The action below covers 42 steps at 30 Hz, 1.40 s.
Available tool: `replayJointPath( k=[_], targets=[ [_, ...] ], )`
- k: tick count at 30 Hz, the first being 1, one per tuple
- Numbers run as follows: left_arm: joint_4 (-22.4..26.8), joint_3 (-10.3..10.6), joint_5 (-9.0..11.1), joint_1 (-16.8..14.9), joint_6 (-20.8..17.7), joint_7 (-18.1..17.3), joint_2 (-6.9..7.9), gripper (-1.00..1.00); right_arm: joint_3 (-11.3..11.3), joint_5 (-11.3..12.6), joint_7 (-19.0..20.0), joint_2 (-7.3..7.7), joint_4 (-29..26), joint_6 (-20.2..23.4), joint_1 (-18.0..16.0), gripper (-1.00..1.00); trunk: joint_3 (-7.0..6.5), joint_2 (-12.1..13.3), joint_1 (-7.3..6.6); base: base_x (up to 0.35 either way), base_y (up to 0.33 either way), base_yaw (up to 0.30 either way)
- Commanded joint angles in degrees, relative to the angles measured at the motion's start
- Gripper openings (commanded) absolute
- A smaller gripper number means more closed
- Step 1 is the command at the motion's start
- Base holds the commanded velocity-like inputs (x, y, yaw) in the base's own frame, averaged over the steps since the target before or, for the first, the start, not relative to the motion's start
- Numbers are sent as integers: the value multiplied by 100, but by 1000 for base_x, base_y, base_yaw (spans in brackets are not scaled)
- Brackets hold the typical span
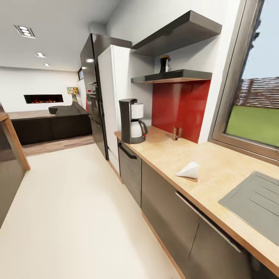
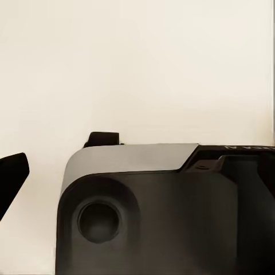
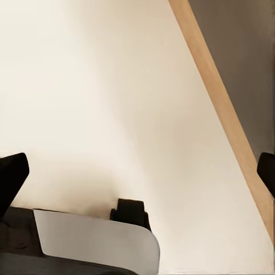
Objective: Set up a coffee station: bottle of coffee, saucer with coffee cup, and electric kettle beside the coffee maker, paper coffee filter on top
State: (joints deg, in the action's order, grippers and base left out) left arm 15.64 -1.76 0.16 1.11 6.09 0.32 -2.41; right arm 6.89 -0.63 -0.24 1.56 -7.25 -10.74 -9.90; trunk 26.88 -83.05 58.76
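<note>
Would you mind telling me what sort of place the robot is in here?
A home kitchen, open to a living area: a wood-grain countertop with a sink, a coffee maker, and a tall fridge.

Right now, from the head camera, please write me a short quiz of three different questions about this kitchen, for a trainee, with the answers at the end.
1. True or false: the paper filter already sits on top of the coffee maker.
2. Where is the dark coffee jar? A) on the worktop, B) on the lower black shelf, C) in the sink.
3. Fill in: the wall panel behind the worktop, under the shelf, is coloured ____.

Key:
1. False, it lies on the worktop, between the coffee maker and the sink.
2. B.
3. Red.
</note>
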Motion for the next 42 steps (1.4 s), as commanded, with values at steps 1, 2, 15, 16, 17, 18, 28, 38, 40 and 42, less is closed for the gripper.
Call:
replayJointPath(
  k=[1, 2, 15, 16, 17, 18, 28, 38, 40, 42],
  targets=[
    [10, -17, 2, 3, 7, 3, -2, 100, 30, -6, -2, 2, 4, -15, -3, 100, 5, -3, -3, -244, -139, 0],
    [10, -17, 2, 3, 7, 3, -2, 100, 30, -6, -2, 2, 4, -15, -3, 100, 5, -3, -3, -203, -116, 0],
    [10, -23, 2, 3, 7, 3, 4, 100, 1325, 8, -18, -251, -2081, 15, -29, 100, 5, -3, -3, -17, -10, 0],
    [10, -24, 2, 3, 7, 3, 4, 100, 1370, 11, -17, -255, -2282, 21, -29, 100, 5, -3, -3, 0, 0, 0],
    [10, -23, 2, 3, 7, 3, 4, 100, 1408, 12, -16, -258, -2483, 28, -29, 100, 5, -3, -3, 0, 0, 0],
    [10, -21, 2, 3, 7, 3, 4, 100, 1442, 14, -15, -260, -2683, 42, -29, 100, 5, -3, -3, 0, 0, 0],
    [10, -17, 2, 3, 7, 3, 4, 100, 1658, 33, -4, -263, -5599, 1956, -22, 100, 5, -3, -3, 0, 0, 0],
    [10, -11, 2, 3, 7, 1, 4, 100, 1753, 77, -2, -404, -7856, 3583, -100, 100, 5, -3, -3, 0, 0, 0],
    [10, -10, 2, 3, 7, -3, 4, 100, 1769, 74, -2, -521, -8010, 3702, -312, 100, 5, -3, -3, 0, 0, 0],
    [10, -9, 2, 3, 7, -3, 4, 100, 1777, 73, -2, -582, -8090, 4345, -989, 100, 5, -3, -3, 0, 0, 0]
  ],
)
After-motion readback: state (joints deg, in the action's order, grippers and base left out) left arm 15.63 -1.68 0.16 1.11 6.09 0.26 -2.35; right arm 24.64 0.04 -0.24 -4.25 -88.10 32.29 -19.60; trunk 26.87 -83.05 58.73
